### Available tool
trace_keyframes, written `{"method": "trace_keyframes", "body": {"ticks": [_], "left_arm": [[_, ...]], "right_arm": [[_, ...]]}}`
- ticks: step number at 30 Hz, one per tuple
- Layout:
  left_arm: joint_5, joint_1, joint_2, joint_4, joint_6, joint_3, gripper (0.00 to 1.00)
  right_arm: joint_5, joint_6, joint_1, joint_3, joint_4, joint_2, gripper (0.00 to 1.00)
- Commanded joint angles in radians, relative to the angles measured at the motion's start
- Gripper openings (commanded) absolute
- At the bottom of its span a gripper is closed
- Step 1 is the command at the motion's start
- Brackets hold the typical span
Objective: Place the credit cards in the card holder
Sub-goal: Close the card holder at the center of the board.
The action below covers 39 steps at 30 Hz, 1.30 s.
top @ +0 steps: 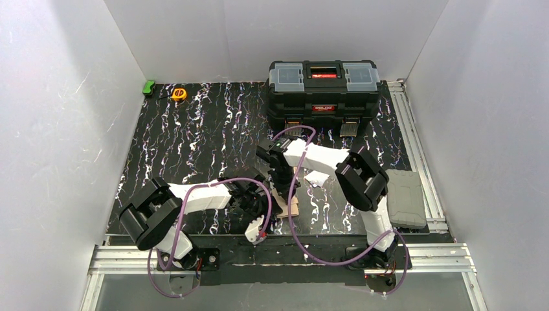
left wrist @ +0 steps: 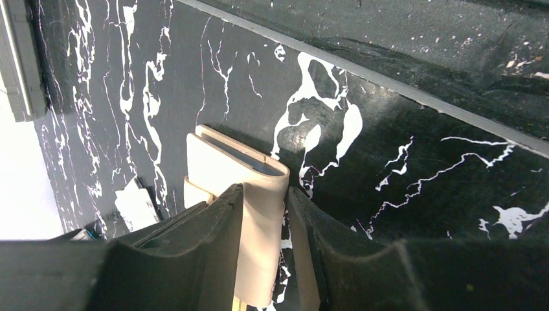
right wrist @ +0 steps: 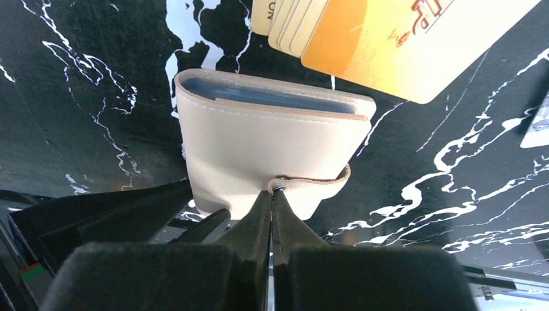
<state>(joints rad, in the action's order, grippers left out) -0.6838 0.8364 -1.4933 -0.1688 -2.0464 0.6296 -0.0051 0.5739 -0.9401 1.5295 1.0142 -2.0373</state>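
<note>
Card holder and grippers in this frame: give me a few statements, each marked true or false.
1. The left gripper clamps the card holder between its fingers. True.
2. The card holder lies spread open on the table. False: it is folded and held by the left gripper.
3. The right gripper has its fingertips closed on the snap tab. True.
4. The orange card is already inside the card holder. False: it lies on the table beyond the holder.

Orange card [right wrist: 388, 45] cut off at top edge; card holder [top: 292, 207] mostly hidden from above.
</note>
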Motion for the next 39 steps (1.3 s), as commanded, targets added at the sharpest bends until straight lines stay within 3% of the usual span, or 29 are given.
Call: {"method": "trace_keyframes", "body": {"ticks": [1,12,22,29,34,35,39], "left_arm": [[0.06,0.017,-0.043,-0.189,0.003,-0.042,0.33],[0.112,0.018,0.036,-0.219,0.053,-0.041,0.49],[0.176,-0.039,0.317,-0.398,0.187,-0.059,0.61],[0.227,-0.09,0.439,-0.568,0.384,0.075,0.71],[0.28,-0.128,0.441,-0.628,0.624,0.211,0.93],[0.28,-0.148,0.434,-0.65,0.67,0.247,0.96],[0.269,-0.248,0.386,-0.787,0.817,0.402,0.98]], "right_arm": [[-0.04,-0.034,0.016,0.014,-0.114,-0.101,0.01],[-0.044,-0.045,0.019,0.089,-0.108,-0.231,0.01],[0.07,0.009,-0.01,0.067,-0.121,-0.269,0.01],[0.124,0.035,-0.02,0.041,-0.149,-0.306,0.01],[0.211,0.075,-0.037,0.01,-0.161,-0.302,0.01],[0.225,0.083,-0.041,0.002,-0.168,-0.297,0.03],[0.259,0.107,-0.058,-0.011,-0.185,-0.279,0.26]]}}
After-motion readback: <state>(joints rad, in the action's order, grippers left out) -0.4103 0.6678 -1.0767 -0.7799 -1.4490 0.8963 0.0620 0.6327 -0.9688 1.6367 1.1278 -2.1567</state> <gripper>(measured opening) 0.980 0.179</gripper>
